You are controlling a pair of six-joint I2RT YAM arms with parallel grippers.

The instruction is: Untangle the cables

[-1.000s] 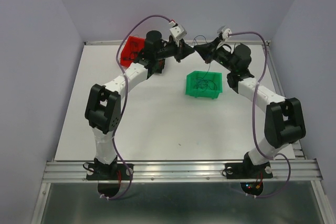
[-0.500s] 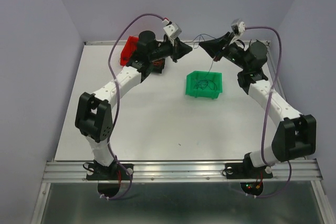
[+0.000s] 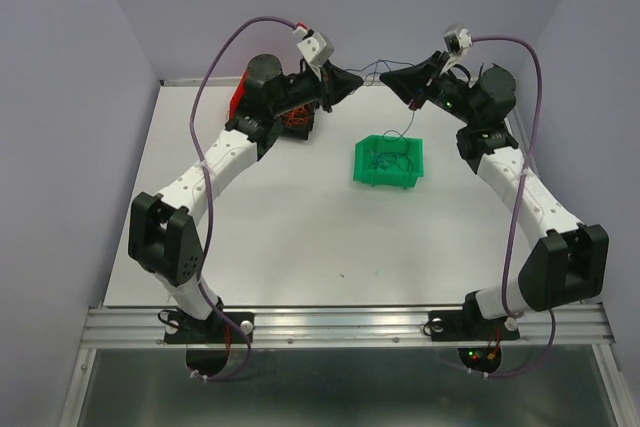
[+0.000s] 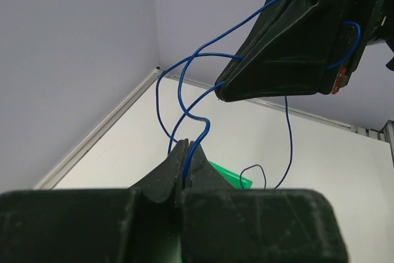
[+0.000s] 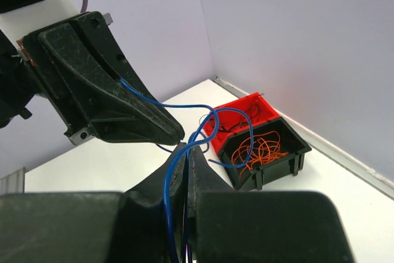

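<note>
Thin blue cables [image 3: 372, 71] are strung between my two grippers, high over the back of the table. The left gripper [image 3: 357, 87] is shut on a blue strand [image 4: 202, 131], which runs up from between its fingertips [image 4: 184, 147]. The right gripper [image 3: 386, 80] is shut on blue strands too; they pass through its closed tips [image 5: 188, 148] and loop toward the left gripper [image 5: 177, 134]. The two tips nearly meet. One strand [image 3: 404, 123] hangs from the right gripper toward the green bin [image 3: 385, 180], which holds more dark cables. The right gripper [image 4: 223, 92] fills the upper right of the left wrist view.
A red bin [image 3: 241, 101] and a black bin [image 3: 300, 128] stand at the back left under the left arm. The black bin [image 5: 294, 146] holds orange wires [image 5: 261, 149]; the red bin [image 5: 237, 110] holds dark ones. Walls close off the back and sides.
Both arms have stretched out, and their grippers have risen toward the back wall with the blue cables still between them. The jaws stayed shut.
</note>
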